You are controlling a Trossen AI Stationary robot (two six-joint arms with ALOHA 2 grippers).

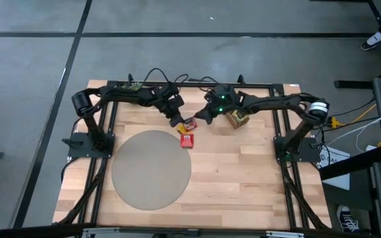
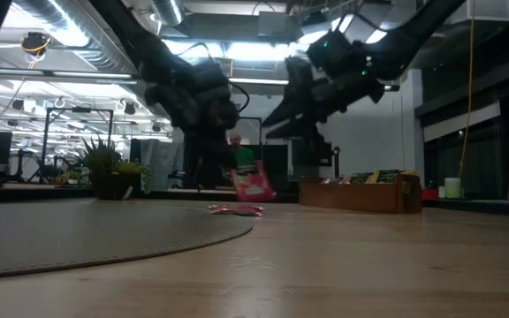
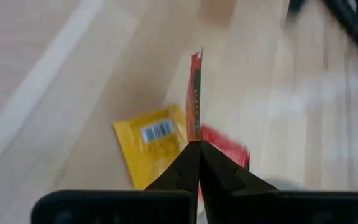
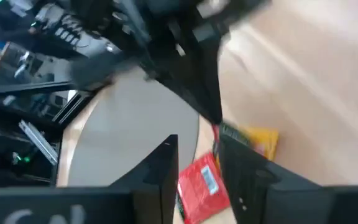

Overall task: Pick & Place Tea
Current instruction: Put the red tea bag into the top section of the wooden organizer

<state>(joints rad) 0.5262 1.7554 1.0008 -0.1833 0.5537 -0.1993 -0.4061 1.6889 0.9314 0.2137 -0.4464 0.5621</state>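
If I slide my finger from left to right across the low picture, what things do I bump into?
Potted plant → left gripper pinching a hanging red tea sachet → right gripper, open → wooden tray with tea packets.

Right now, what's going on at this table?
The left gripper is shut on a red tea sachet, holding it edge-up above the wooden table. The right gripper hovers close by with its fingers apart. Another red sachet lies at the edge of the round grey mat, a yellow one beside it.
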